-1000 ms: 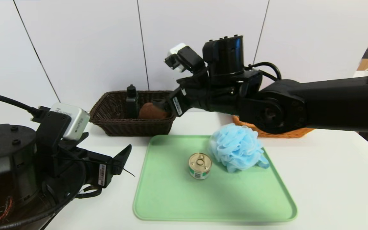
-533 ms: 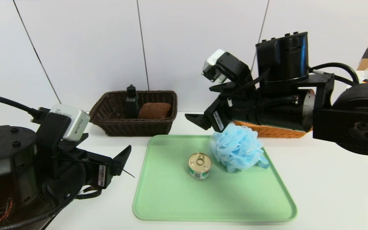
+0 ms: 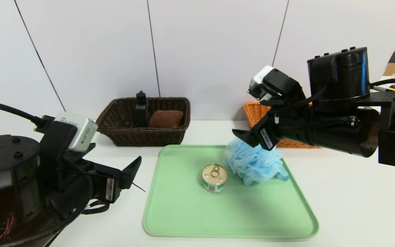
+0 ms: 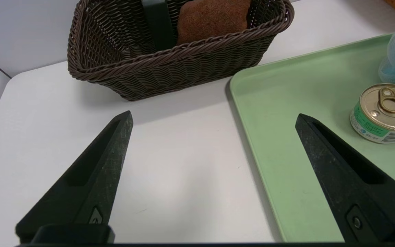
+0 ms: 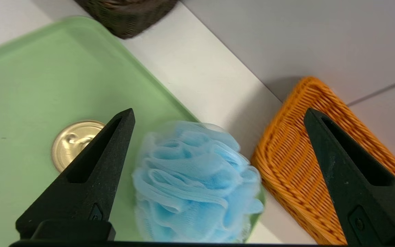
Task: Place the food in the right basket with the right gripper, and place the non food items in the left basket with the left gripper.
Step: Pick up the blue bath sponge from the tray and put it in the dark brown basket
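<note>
- Swung rightward, my right gripper (image 3: 243,135) now hangs over the fluffy light blue mesh pouf (image 3: 252,162), jaws wide, empty;
- small gold-lidded tin can (image 3: 214,177) untouched on the pale green tray (image 3: 183,212);
- my left gripper (image 4: 214,118) parked, jaws spread.

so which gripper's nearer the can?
Right. The right gripper hangs open above the sponge beside the can; the left gripper sits open off the tray's left edge.

The left gripper (image 4: 213,116) holds its jaws spread above the white surface (image 4: 170,161). Beyond them stand a dark brown woven wicker basket (image 4: 183,65), a light green plastic tray (image 4: 286,103) and a small round gold-lidded tin can (image 4: 382,113).
</note>
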